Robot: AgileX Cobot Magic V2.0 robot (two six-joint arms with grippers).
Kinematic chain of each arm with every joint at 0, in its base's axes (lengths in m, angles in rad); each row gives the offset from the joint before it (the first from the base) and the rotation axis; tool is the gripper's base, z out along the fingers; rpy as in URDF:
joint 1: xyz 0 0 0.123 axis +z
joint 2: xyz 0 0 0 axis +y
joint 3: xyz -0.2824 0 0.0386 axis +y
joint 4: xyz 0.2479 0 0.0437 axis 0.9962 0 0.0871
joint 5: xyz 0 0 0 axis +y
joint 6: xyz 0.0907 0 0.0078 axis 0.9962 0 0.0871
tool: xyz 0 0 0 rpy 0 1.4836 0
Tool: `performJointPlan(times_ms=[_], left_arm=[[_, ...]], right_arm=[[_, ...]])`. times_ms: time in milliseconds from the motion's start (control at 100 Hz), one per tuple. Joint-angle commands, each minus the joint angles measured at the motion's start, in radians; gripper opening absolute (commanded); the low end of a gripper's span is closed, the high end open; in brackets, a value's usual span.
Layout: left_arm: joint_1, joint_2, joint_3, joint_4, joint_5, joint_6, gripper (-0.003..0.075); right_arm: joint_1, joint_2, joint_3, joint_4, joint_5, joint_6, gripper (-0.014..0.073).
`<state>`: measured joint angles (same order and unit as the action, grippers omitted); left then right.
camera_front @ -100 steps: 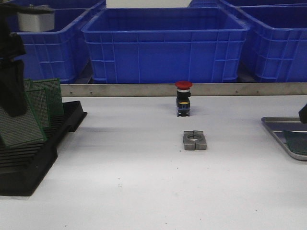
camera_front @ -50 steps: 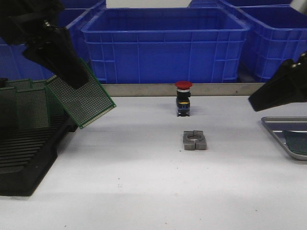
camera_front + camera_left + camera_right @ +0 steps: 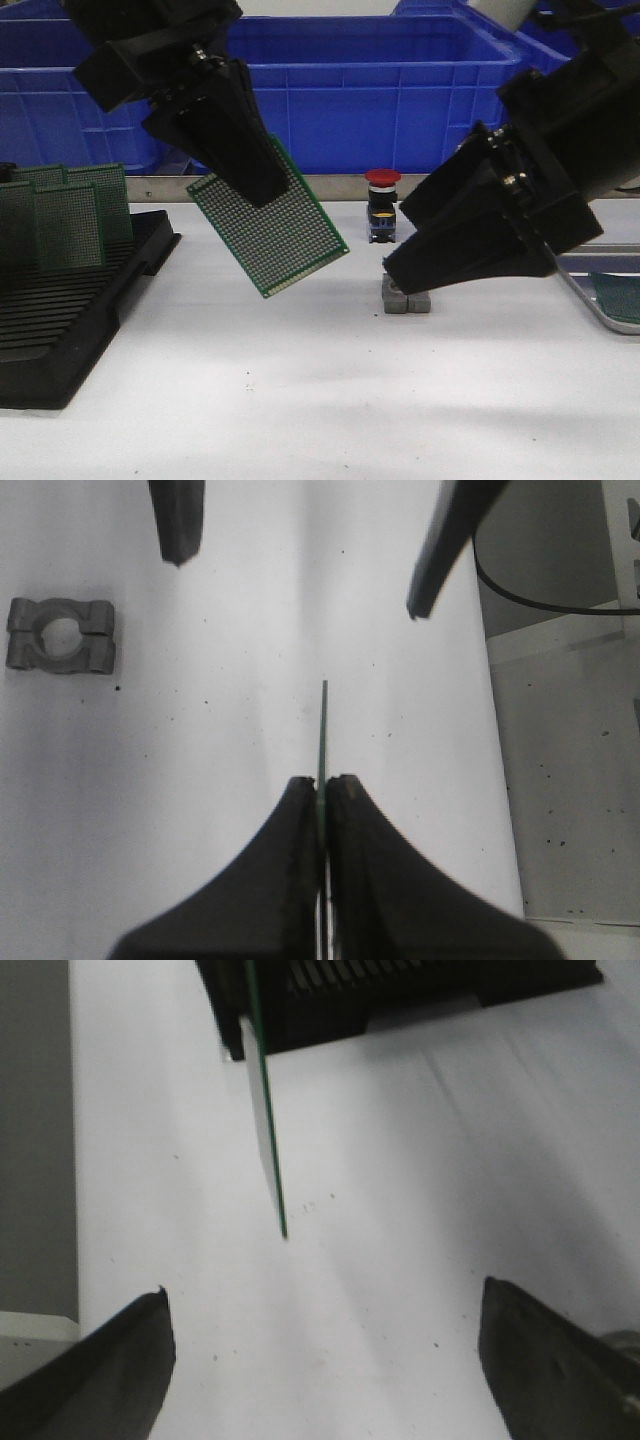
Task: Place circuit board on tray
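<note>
My left gripper is shut on a green perforated circuit board and holds it tilted in the air over the table's middle left. In the left wrist view the board shows edge-on between the shut jaws of the left gripper. My right gripper is open and empty, pointing left toward the board. In the right wrist view the board hangs edge-on ahead of the open right gripper. The grey metal tray lies at the far right, mostly behind the right arm, with a green board in it.
A black slotted rack at the left holds several upright green boards. A grey metal clamp block and a red-capped push button stand mid-table. Big blue bins line the back behind a metal rail.
My left gripper has carried the circuit board from the rack rightward toward the table's middle. My right arm has swung in from the right edge toward the board.
</note>
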<state>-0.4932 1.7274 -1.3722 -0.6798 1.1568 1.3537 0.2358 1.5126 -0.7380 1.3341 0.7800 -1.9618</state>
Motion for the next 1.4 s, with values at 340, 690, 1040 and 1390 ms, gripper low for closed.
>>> performJointPlan(times_ms=[340,690,1040,1390], left_arm=[[-0.030,-0.046,-0.033,-0.321,-0.025,0.075,-0.0020],[-0.030,-0.046,-0.033,-0.273,-0.063,0.075,-0.0018],[-0.017,-0.046,-0.033,-0.273,-0.087,0.075,0.0534],[0.075,-0.048,-0.033,-0.272,-0.138,0.073,0.0568]], right_arm=[[0.033,-0.038,-0.027,0.180,0.093,-0.021,0.0631],[0.033,-0.038,-0.027,0.180,0.107,-0.021,0.0007],[0.032,-0.038,-0.024,0.179,0.096,0.017,-0.0069],[-0.059,-0.038,-0.023,0.076,-0.147,0.558,-0.0069]])
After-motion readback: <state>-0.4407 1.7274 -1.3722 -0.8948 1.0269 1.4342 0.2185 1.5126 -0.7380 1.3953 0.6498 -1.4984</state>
